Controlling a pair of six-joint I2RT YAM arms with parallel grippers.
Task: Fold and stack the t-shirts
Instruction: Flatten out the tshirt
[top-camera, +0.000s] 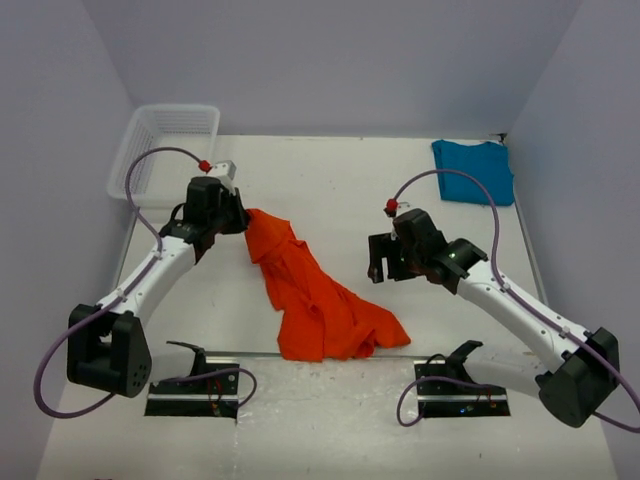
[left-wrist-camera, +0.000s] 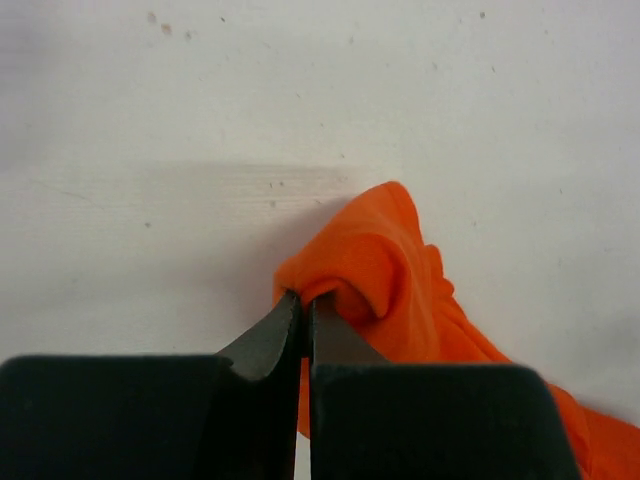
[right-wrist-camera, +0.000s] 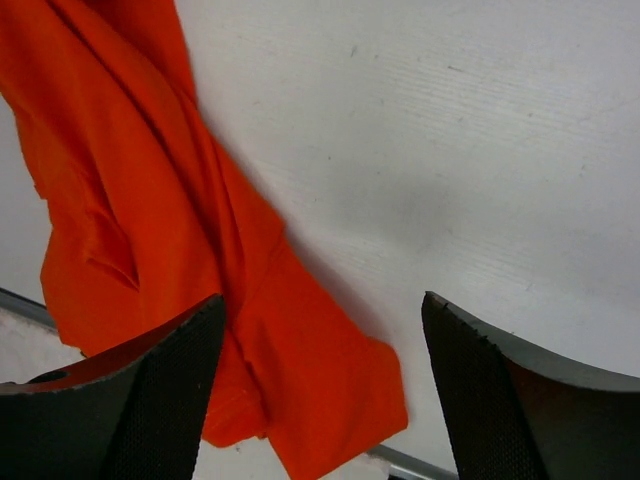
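Note:
The orange-red t-shirt (top-camera: 315, 295) lies crumpled in a long diagonal strip from the middle of the table to its near edge. My left gripper (top-camera: 240, 215) is shut on the shirt's far end; in the left wrist view the closed fingertips (left-wrist-camera: 300, 305) pinch a fold of the orange cloth (left-wrist-camera: 385, 265). My right gripper (top-camera: 380, 262) is open and empty, hovering to the right of the shirt; its view shows the shirt's near end (right-wrist-camera: 150, 230) below, between and left of the fingers (right-wrist-camera: 170, 390). The teal-blue t-shirt (top-camera: 475, 168) lies flat at the far right corner.
A white mesh basket (top-camera: 165, 145) stands at the far left corner. Two black brackets (top-camera: 195, 385) (top-camera: 460, 385) with cables sit at the near edge, where the orange shirt's end reaches the table's metal lip (right-wrist-camera: 400, 462).

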